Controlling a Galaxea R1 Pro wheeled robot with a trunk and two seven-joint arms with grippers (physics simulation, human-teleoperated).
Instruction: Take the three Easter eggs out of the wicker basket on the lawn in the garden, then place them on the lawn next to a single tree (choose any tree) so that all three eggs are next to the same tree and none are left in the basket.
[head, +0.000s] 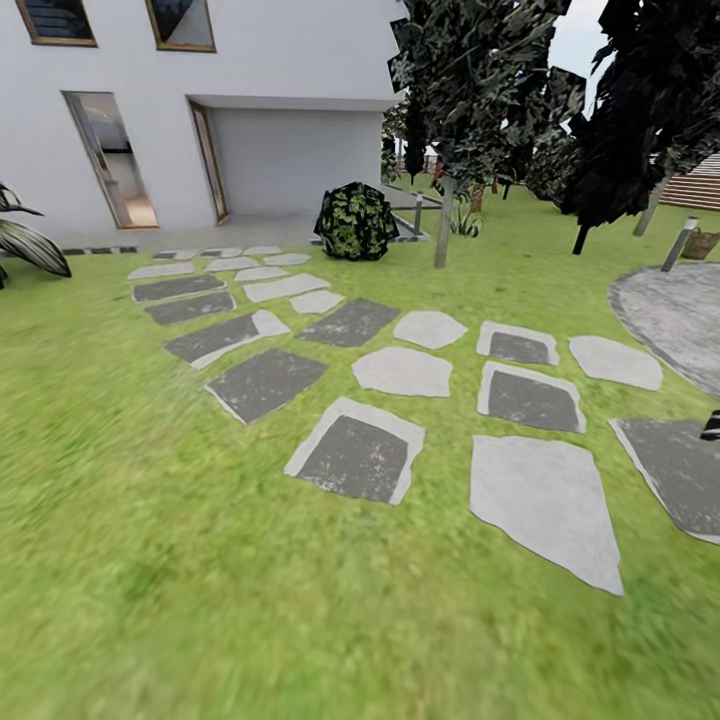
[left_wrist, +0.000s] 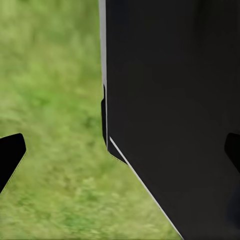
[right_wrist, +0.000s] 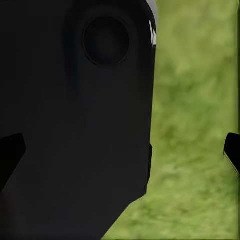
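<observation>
Head camera: I'm looking over the lawn (head: 130, 480), bright green grass running ahead to a white house (head: 290, 90).
Stepping stones: a scatter of grey stepping stones (head: 355, 455) set in the grass, running away toward the house.
Tree: one tree with a straight pale trunk (head: 443, 225) and a dark mottled crown stands on the lawn past the stones, with a round leafy bush (head: 356, 221) just beside it on the left.
Other trees: a black, thin-trunked conifer (head: 640, 110) stands further right.
Patio: the curved edge of a grey stone patio (head: 675, 315) shows at the right side.
Basket: a small brown woven shape (head: 700, 243) sits beyond the patio at the far right; too small for me to tell whether it is the basket, and I see no eggs anywhere.
Left claw: through the left wrist camera I see the left claw (left_wrist: 125, 150) spread wide, its two black fingertips (left_wrist: 11, 155) at opposite edges, nothing between them but blurred grass and a large black panel of the robot's own body (left_wrist: 175, 100).
Right claw: the right claw (right_wrist: 125, 150) is likewise spread wide and holding nothing, one fingertip (right_wrist: 232, 150) over grass, a dark body part (right_wrist: 85, 110) with a round recess close ahead of it.
</observation>
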